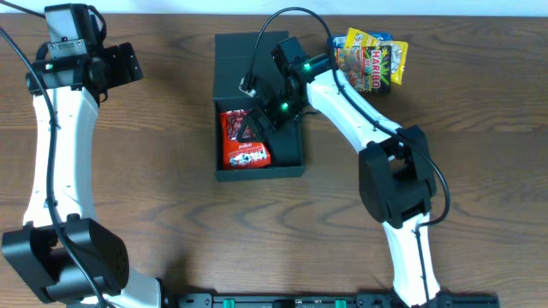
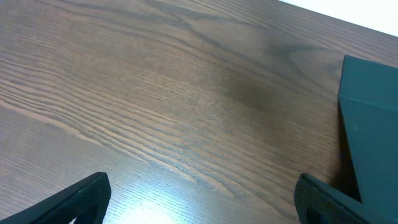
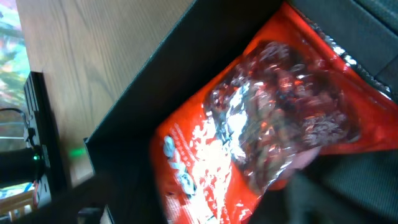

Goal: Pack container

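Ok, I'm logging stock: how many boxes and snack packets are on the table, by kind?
Dark grey-green cardboard box: 1
Red glossy snack packet, inside it: 1
Colourful Haribo packets, overlapping outside: at least 2
Total: at least 4

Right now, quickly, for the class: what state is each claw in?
Left claw: open, holding nothing.
Right claw: at the red packet inside the container; open.

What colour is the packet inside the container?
The packet is red with white markings, clearest in the right wrist view.
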Robot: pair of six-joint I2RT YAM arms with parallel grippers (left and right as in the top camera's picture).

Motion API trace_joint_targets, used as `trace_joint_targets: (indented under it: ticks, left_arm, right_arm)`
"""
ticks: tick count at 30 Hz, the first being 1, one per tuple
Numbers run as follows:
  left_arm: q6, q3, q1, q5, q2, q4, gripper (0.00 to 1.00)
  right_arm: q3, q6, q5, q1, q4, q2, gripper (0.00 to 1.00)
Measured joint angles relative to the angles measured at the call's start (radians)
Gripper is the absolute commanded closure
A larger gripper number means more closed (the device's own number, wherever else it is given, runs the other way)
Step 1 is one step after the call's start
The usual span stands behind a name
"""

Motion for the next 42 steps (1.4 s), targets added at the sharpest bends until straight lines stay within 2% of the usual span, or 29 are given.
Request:
trace_joint_targets:
  ticks: [7,15,23,25,32,42]
  left_arm:
    - [0.0,0.0,0.0,0.0,0.0,0.0,0.05]
    - [-0.001,0.0,0.0,0.057,0.0,-0.001,0.05]
    - [-0.001,0.0,0.0,0.076,0.0,-0.009,0.05]
    - [-0.001,0.0,0.0,0.076,0.001,-0.011,0.05]
    - [-0.001,0.0,0.0,0.079,0.002,-0.025,0.05]
    - [-0.001,0.0,0.0,0.079,0.002,-0.053,0.04]
  right_arm:
    - [0.098,0.054,0.024,-0.015,-0.09,0.0,0.01]
    - [0.285,0.281,0.364,-0.116,-0.103,-0.053,0.01]
    - [0.298,0.483,0.549,-0.401,0.126,-0.059,0.01]
    - [0.298,0.515,0.56,-0.428,0.197,-0.046,0.01]
    - [0.299,0.567,0.627,-0.417,0.505,0.075,0.01]
    - [0.299,0.655,0.686,-0.402,0.6,0.262,0.01]
